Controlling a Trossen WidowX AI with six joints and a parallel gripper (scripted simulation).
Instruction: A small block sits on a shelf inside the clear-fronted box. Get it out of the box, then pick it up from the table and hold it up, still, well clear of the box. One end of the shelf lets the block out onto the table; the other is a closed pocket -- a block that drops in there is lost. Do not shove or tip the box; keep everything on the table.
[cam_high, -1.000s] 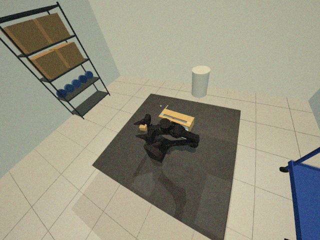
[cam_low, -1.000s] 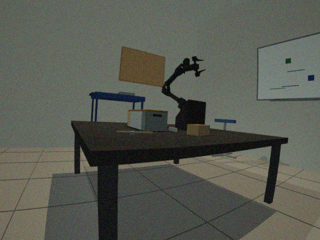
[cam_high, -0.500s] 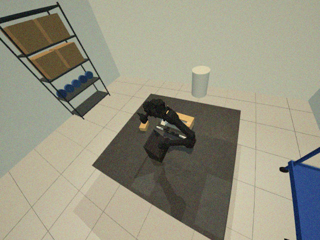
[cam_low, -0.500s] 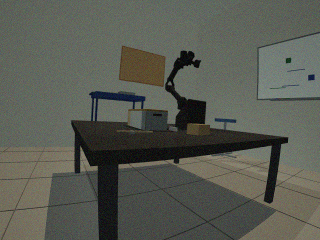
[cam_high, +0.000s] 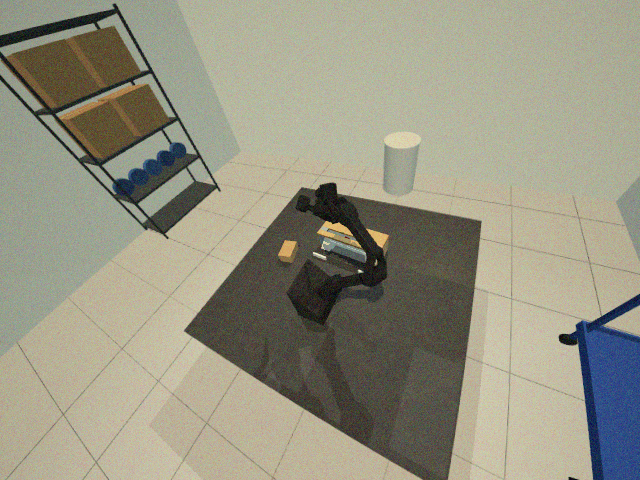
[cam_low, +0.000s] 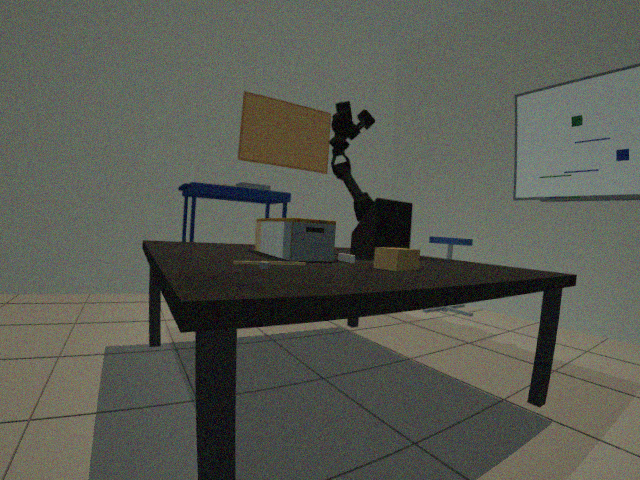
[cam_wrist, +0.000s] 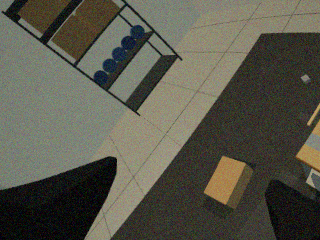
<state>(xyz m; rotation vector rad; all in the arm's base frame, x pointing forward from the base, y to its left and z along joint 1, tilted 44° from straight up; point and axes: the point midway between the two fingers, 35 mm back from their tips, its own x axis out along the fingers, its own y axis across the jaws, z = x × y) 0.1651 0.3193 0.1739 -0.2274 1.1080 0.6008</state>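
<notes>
The claw (cam_low: 354, 121) hangs high, spread wide and empty; the tan block (cam_high: 287, 251), at the clear-fronted box's (cam_high: 351, 242) nine o'clock on the worktop (cam_high: 413, 289), looks rigid, light, flat-faced, so I would pinch its two long sides.

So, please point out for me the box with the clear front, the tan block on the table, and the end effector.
box (cam_low: 305, 238): exterior view, on its grey front face.
tan block (cam_wrist: 228, 180): wrist view, on its top face.
end effector (cam_high: 306, 198): top view, between its open fingertips.
</notes>
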